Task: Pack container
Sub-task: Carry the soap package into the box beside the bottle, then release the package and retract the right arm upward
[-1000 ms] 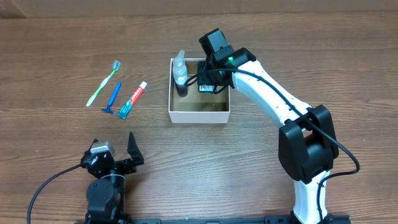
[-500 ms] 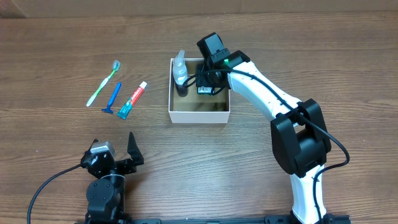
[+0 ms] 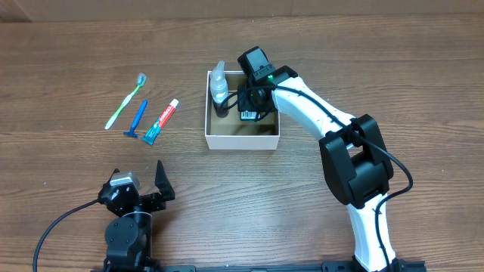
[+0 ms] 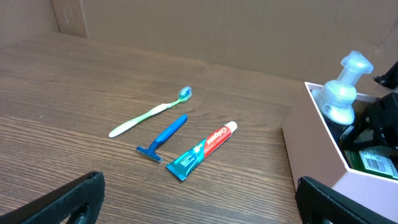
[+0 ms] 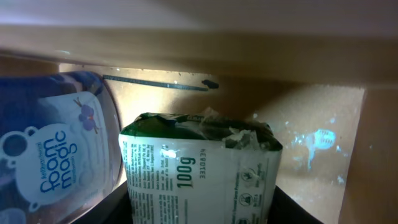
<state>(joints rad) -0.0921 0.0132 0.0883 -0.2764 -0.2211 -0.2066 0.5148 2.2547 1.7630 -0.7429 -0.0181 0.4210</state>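
Green-and-white soap packet (image 5: 199, 163) is clamped by the right pincer (image 3: 251, 104) low in the container (image 3: 242, 141), evidently for setting down; left pincer (image 4: 199, 202) is spread, empty.

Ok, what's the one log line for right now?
right gripper holding soap packet inside container | left gripper open | toothbrush, razor, toothpaste outside

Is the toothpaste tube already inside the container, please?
No, the toothpaste tube lies on the table left of the container, beside the blue razor.
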